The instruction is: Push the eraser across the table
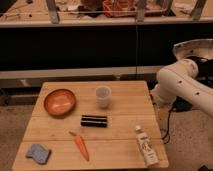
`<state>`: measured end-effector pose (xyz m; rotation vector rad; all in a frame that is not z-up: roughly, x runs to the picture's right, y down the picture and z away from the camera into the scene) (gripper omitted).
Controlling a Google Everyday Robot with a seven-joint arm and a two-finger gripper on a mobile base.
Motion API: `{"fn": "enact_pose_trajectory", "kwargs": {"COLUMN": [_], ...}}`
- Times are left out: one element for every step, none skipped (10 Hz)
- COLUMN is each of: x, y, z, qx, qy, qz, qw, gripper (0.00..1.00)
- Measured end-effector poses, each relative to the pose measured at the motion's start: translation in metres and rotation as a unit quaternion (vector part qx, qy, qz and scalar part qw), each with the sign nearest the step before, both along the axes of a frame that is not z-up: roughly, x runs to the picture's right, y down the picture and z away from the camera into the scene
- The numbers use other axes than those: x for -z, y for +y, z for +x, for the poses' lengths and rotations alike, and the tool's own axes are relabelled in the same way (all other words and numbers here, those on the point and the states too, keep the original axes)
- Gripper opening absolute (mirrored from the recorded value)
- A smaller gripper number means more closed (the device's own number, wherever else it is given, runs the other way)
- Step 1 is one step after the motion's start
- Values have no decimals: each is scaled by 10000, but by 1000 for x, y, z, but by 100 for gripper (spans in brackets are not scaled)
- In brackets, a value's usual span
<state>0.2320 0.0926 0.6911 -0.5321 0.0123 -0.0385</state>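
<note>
Handling of the eraser (94, 121) is judged to be easy: a small, stiff, black bar, probably light, that should slide on the wood without deforming. No grasp is called for. Contact is best made against the middle of one long side, low down, so that the bar is driven square and is not spun about one end.

The eraser is seen lying flat near the centre of the desk (125, 114), its long axis running left to right. A translucent cup (103, 96) stands just behind it, and an orange bowl (59, 102) is set to the rear left. A carrot (81, 146) lies in front, a blue sponge (38, 153) sits at the front left corner, and a white tube (146, 146) lies near the front right edge.

Open room is found mainly to the eraser's right and left along the bare middle planks. A push away from the camera would be blocked by the cup, and one towards it by the carrot.

The tool (162, 114) is held high beside the desk's right edge, well apart from the eraser. Nothing is seen held in it, and whether it is open or closed cannot be told.
</note>
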Motion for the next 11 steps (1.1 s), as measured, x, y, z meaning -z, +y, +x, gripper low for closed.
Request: {"fn": "enact_pose_trajectory", "kwargs": {"x": [-1, -3, -4, -5, -7, -10, -13, -17, -24, -29, -36], "y": [-2, -4, -4, -4, -4, -4, -4, -4, -2, 1, 3], "z": [-10, -15, -19, -27, -43, -62, -75, -88, -94, -102, -114], "qx": [65, 138, 209, 272, 357, 460, 554, 659, 738, 778, 827], "qy": [-48, -80, -113, -164, -229, -296, -359, -441, -533, -598, -678], "qz": [34, 69, 81, 81, 90, 107, 124, 143, 145, 141, 144], "qw": [10000, 9998, 9997, 9995, 9991, 9984, 9977, 9967, 9957, 9951, 9942], "gripper": [80, 80, 80, 80, 80, 80, 80, 80, 80, 80, 80]}}
